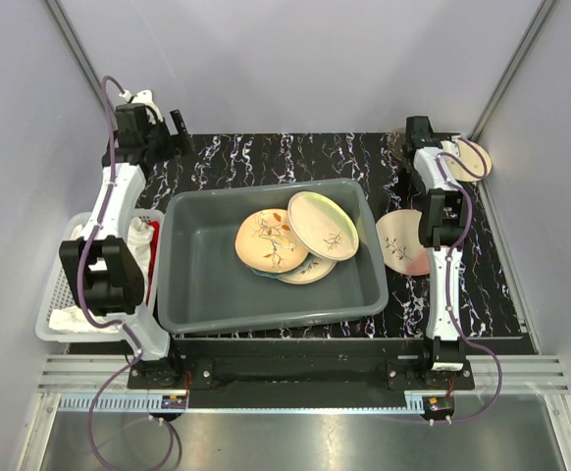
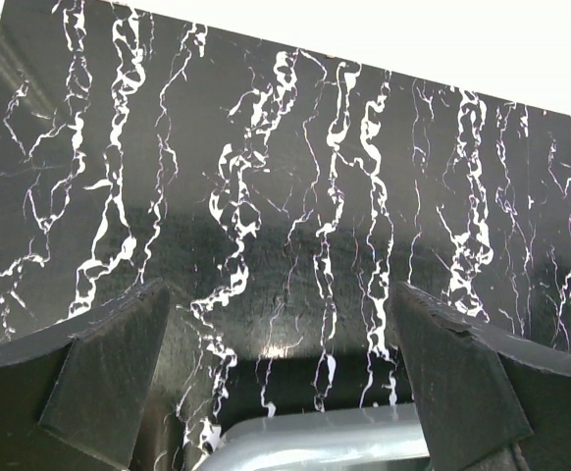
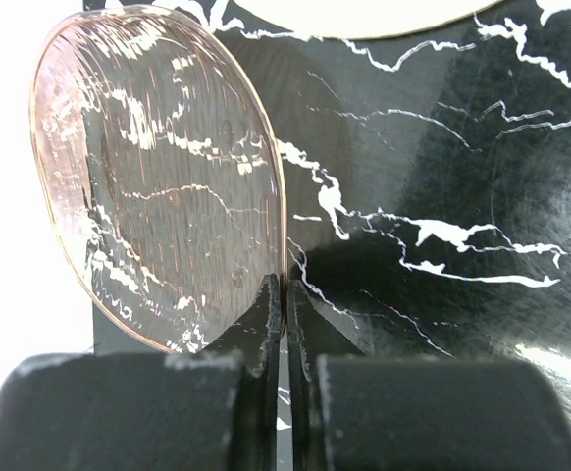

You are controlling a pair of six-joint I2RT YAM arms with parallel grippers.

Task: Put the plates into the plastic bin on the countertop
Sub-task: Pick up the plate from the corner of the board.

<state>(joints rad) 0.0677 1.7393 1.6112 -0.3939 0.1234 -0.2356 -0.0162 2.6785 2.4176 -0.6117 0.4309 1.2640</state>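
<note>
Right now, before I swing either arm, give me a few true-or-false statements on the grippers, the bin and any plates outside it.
1. The right gripper is shut on the rim of a clear pink-tinted plate. True.
2. The left gripper holds a plate. False: it is open and empty above the countertop.
3. The grey plastic bin holds at least three plates. True.
4. The white mesh basket sits right of the bin. False: it sits left of it.
5. Every plate is in the bin. False: a pink speckled plate lies on the countertop right of the bin, and a cream plate lies at the far right corner.
</note>
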